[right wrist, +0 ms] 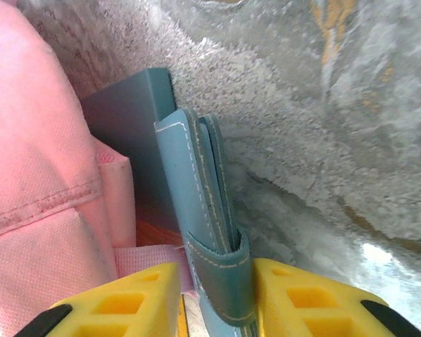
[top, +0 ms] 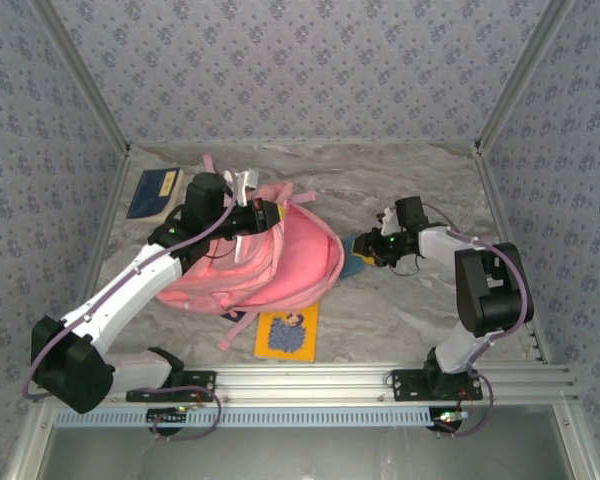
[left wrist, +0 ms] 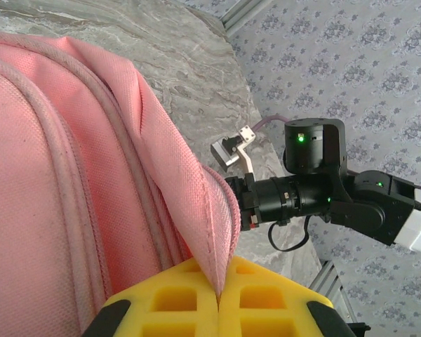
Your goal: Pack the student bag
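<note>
Since the student bag (top: 280,265) lies slumped on its side on the table (top: 410,310), its mouth only opens where something lifts it. The left gripper (left wrist: 217,298) does this: its yellow fingers are closed tight on a thin fold of the bag's pink rim.

Against the bag's right flank, the right gripper (right wrist: 217,295) straddles a blue case (right wrist: 196,182) that stands on edge and touches the pink fabric. The jaws stand partway closed. One pad touches the case's strap loop; contact on the bag-side pad cannot be told.

Risks, judged from this:
- The pinch on the rim is shallow, so a pull could slip the fabric out and let the mouth collapse.
- The bag-side finger sits just beside a pink strap and could trap bag fabric along with the case.
- The hold is on the strap loop, not the body. The case may swing or peel free when lifted.
- The case could catch on the bag's rim instead of entering.

A yellow book (top: 287,332) lies nearer than the bag and a blue book (top: 155,192) lies beyond the bag's left side — both unpacked.
</note>
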Tool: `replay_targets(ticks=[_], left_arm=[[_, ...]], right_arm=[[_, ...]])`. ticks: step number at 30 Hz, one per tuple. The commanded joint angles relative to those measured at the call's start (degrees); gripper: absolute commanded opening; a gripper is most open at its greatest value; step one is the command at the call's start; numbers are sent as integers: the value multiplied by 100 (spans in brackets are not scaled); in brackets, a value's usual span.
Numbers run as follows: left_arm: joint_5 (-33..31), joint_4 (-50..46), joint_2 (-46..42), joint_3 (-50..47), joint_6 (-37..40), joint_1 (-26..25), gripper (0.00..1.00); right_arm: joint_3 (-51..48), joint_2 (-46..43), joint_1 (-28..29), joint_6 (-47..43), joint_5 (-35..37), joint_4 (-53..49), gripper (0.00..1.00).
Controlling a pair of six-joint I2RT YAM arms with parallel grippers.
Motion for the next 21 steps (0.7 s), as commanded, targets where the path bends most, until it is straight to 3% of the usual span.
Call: replay_targets(ticks=[1, 8, 12, 21], left_arm=[[-49, 78, 1, 81, 144, -14, 0], [-23, 54, 33, 125, 152, -15, 0], [-27, 2, 12, 162, 198, -17, 0], [77, -516, -109, 718, 646, -18, 0]], right_arm=[[-10, -57, 164, 55, -191, -25, 30], [165, -101, 247, -217, 294, -531, 10], [141, -418, 243, -308, 1043, -875, 0], [-59, -2162, 293, -37, 2986, -1444, 0]])
